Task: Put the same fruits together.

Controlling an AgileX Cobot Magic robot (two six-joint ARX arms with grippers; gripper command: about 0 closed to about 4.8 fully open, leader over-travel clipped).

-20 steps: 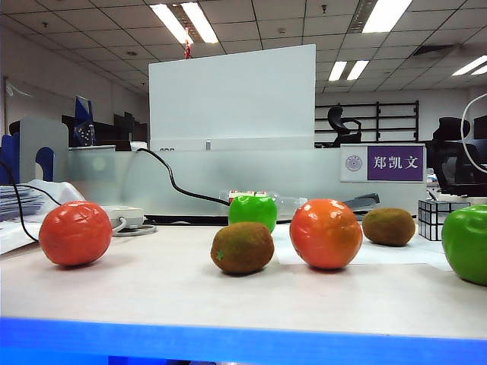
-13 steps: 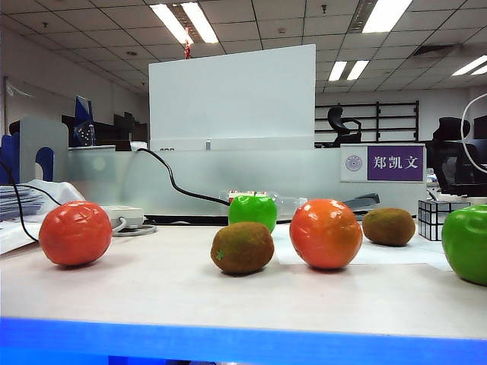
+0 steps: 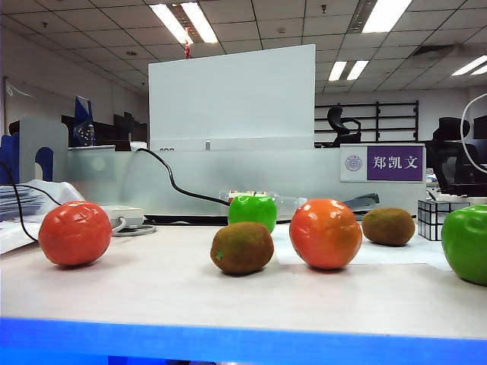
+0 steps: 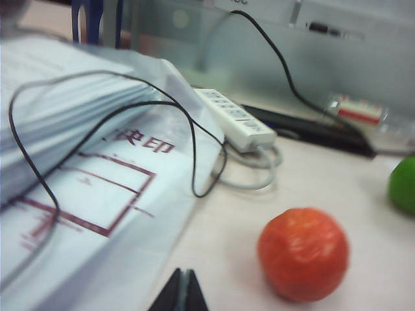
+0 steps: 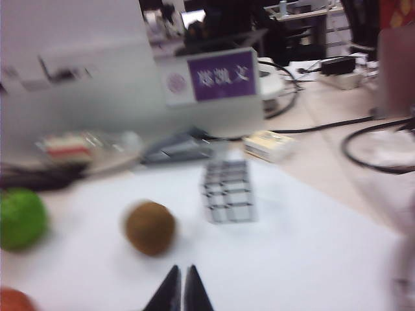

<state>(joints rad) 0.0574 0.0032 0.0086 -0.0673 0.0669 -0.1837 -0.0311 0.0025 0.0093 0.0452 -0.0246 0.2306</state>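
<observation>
Six toy fruits sit on the table in the exterior view: an orange (image 3: 75, 233) at the left, a kiwi (image 3: 242, 247) and an orange (image 3: 326, 233) in the middle, an apple (image 3: 253, 209) behind them, a second kiwi (image 3: 389, 226) farther right, and a second apple (image 3: 466, 243) at the right edge. Neither gripper shows in that view. My left gripper (image 4: 183, 275) is shut and empty, with the left orange (image 4: 303, 253) a little ahead of it and an apple (image 4: 403, 184) beyond. My right gripper (image 5: 180, 270) is shut and empty, short of a kiwi (image 5: 150, 227); an apple (image 5: 21, 218) lies off to the side.
A black-and-white cube (image 3: 434, 218) stands at the right by the far kiwi, also in the right wrist view as the cube (image 5: 227, 191). A power strip (image 4: 235, 118), black cables (image 4: 193, 155) and stacked papers (image 4: 78, 194) crowd the left. A white sheet (image 5: 292, 246) covers the right. A white board (image 3: 232, 99) stands behind.
</observation>
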